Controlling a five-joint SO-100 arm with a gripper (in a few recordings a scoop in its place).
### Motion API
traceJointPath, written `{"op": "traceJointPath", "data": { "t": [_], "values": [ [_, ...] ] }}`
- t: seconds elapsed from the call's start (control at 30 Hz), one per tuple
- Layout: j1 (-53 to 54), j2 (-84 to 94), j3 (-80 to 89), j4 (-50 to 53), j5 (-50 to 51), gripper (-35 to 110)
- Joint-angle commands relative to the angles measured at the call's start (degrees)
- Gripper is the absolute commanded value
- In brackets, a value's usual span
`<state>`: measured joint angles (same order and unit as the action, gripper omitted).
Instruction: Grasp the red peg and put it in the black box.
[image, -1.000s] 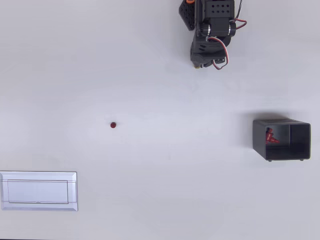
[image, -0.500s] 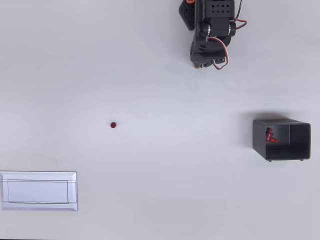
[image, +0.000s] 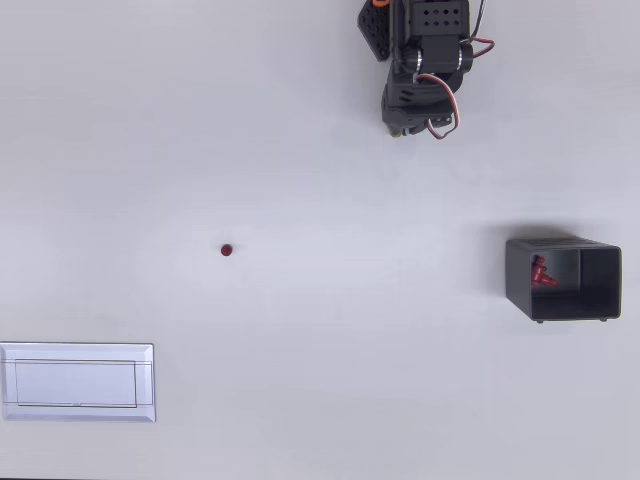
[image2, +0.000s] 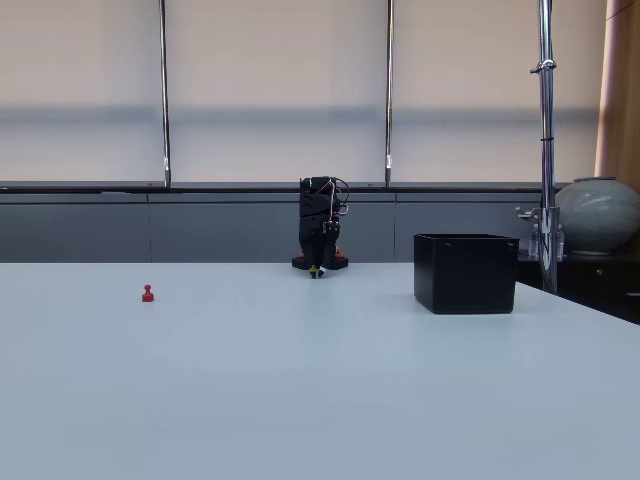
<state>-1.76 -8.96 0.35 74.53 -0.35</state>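
Standing upright on the white table, the red peg is alone on bare surface; in the fixed view the red peg shows a round head above a wider foot. Taking the red peg as the landmark, the black box lies well apart from it toward the right edge of the overhead view, at nearly the same height in the picture. More red pegs lie heaped inside the box, against the wall nearest the landmark. In the fixed view the black box stands upright on the table, open at the top.

A flat pale grey plate lies below and to the left of the red peg in the overhead view, near the picture's left edge.

The arm is folded at the top edge of the overhead view, above and to the right of the red peg, well apart from it. The pincer points down at the table beside the arm's base; whether it is parted or closed cannot be told, and nothing is seen in its grip
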Motion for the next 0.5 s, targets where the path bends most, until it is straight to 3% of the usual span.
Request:
{"op": "traceJointPath", "data": {
  "t": [0.0,0.33,0.47],
  "values": [
    [-0.44,-1.23,0.44,2.02,0.35,0],
    [1.14,-1.14,0.44,1.93,0.88,1],
    [3.69,1.58,0.44,0.0,11.34,1]
  ]
}}
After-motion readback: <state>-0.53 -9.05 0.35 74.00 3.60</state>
